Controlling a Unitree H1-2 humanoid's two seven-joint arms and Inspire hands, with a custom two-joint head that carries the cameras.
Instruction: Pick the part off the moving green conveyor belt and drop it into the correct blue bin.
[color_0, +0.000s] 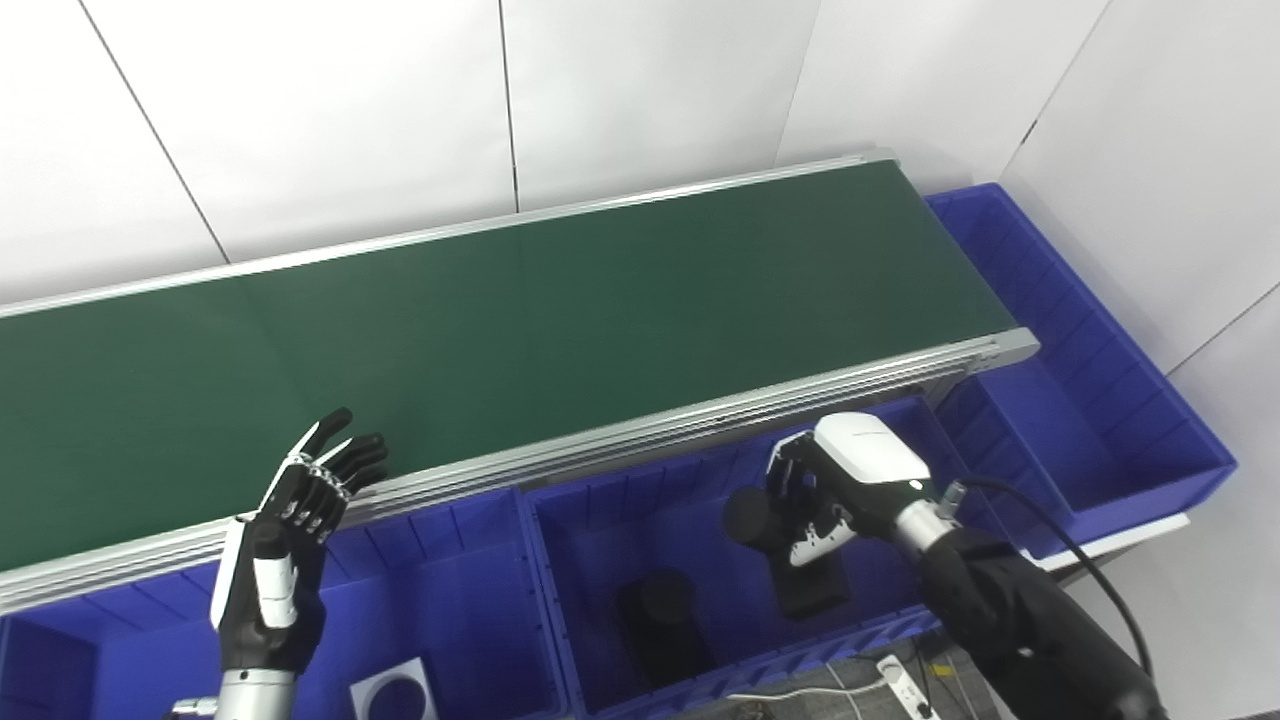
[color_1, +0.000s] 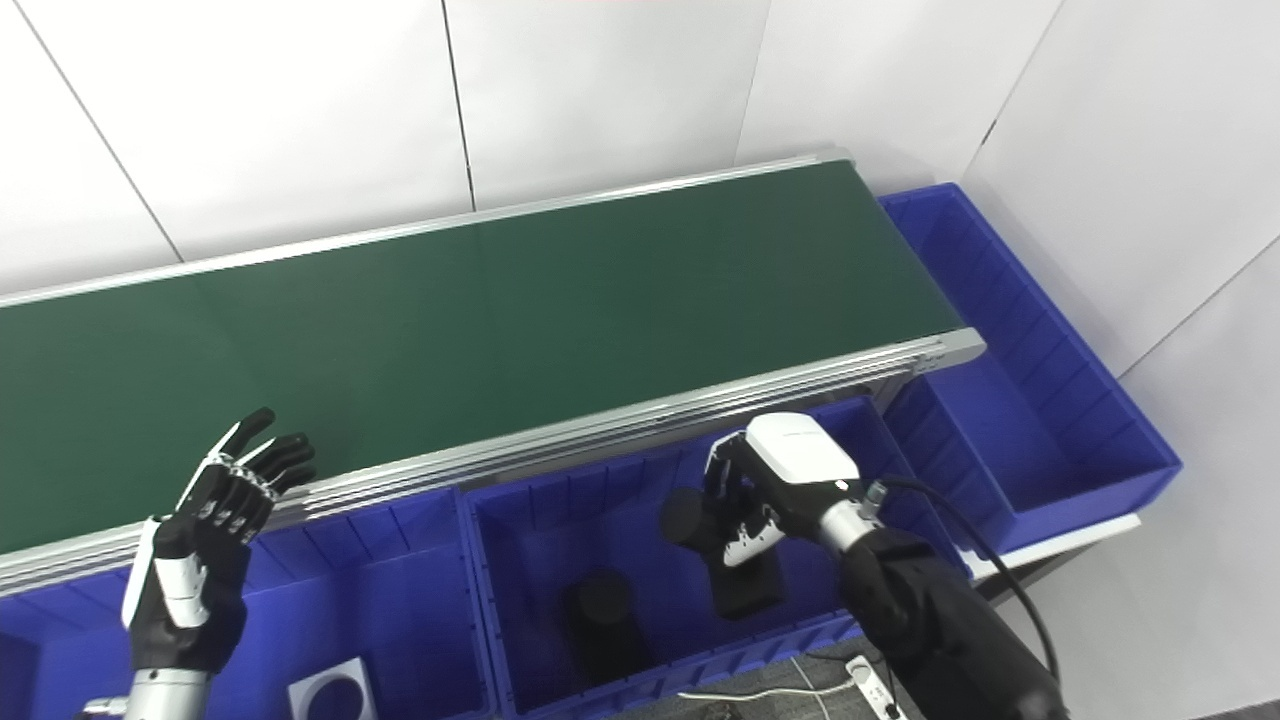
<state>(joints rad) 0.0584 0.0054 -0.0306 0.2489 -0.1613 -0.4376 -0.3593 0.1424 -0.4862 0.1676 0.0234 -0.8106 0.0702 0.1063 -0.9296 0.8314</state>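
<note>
Nearest the robot, in the middle blue bin (color_0: 560, 560), a black part (color_0: 752, 516) is grasped by the fingers of the right hand (color_0: 825, 490), above another black part (color_0: 662, 610) lying on the bin floor. To the left, the left hand (color_0: 285, 540) is held up with fingers spread and released, over the left blue bin (color_0: 470, 620). Beyond both, the green conveyor belt (color_0: 520, 330) is seen bare.

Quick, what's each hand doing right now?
Left hand: open, holding nothing.
Right hand: shut on a black part over the middle bin.
</note>
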